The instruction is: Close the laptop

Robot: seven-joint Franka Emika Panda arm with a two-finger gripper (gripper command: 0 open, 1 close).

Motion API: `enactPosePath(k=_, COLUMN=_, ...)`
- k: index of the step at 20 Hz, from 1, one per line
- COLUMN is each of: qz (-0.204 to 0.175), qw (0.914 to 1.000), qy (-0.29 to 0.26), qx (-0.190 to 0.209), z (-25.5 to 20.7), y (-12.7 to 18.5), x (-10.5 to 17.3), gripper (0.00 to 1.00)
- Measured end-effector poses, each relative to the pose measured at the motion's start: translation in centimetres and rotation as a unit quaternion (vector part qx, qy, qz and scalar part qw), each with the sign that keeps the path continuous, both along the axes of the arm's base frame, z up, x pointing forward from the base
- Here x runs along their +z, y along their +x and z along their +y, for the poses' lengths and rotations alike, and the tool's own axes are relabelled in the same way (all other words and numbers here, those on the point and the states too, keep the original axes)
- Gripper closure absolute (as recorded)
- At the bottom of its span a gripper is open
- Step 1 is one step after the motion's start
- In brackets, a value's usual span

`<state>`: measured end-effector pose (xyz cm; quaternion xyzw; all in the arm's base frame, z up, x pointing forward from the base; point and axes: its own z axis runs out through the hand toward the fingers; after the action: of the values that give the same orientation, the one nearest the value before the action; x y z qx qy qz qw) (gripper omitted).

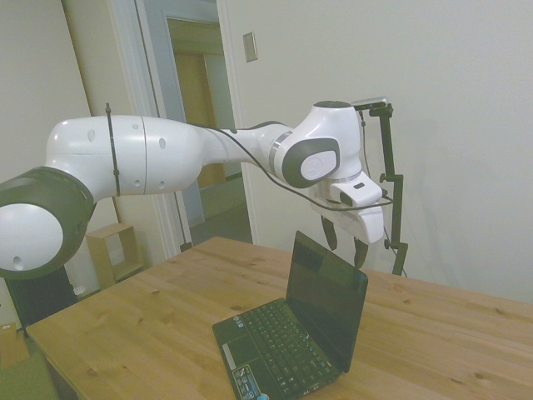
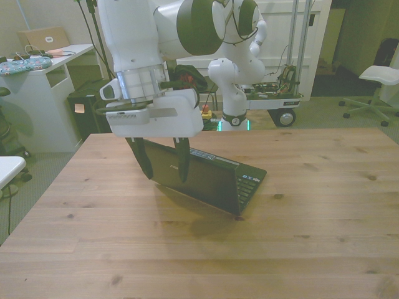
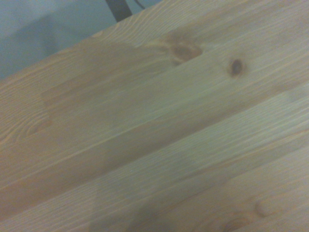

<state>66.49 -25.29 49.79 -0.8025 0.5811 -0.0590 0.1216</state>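
Laptop (image 1: 310, 333): small black netbook, placed open on the wooden table (image 1: 150, 325), lid raised steeply and leaned back a little past upright; glossy dark screen, matte black keyboard, coloured stickers seen at a palm-rest corner in the side view. In the front view the lid's plain black back (image 2: 199, 177) is presented, towards the front view's left of the table's middle. Gripper (image 1: 346, 243): white housing with two dark tapered fingers (image 2: 181, 163), spread apart and holding nothing; it is seen at the lid's top edge, on its back side, the fingers hanging over the lid's back in the front view; contact with the lid cannot be told. Table: pale pine boards with visible grain and dark knots (image 3: 236, 66); bare boards and the table's edge, with grey floor beyond, are shown in the wrist view, blurred. Broad bare wood is left on the front view's right and along the near edge; nothing else is seen on the tabletop near the laptop. Surroundings, off the table: a white desk (image 2: 37, 93) with a cardboard box (image 2: 43, 37) on it at the front view's left; a wheeled cart (image 2: 274, 99) beyond the far edge; a white swivel chair (image 2: 380, 81) at the front view's right; a doorway (image 1: 196, 108) and a small wooden shelf unit (image 1: 112, 250) beyond the table in the side view.
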Motion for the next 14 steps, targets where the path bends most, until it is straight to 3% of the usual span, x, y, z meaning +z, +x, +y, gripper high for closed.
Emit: enactPosePath(k=14, qz=0.011, qw=0.9996, qy=0.014, qx=-0.023, z=-1.3, y=-2.5, x=-0.1, gripper=1.0)
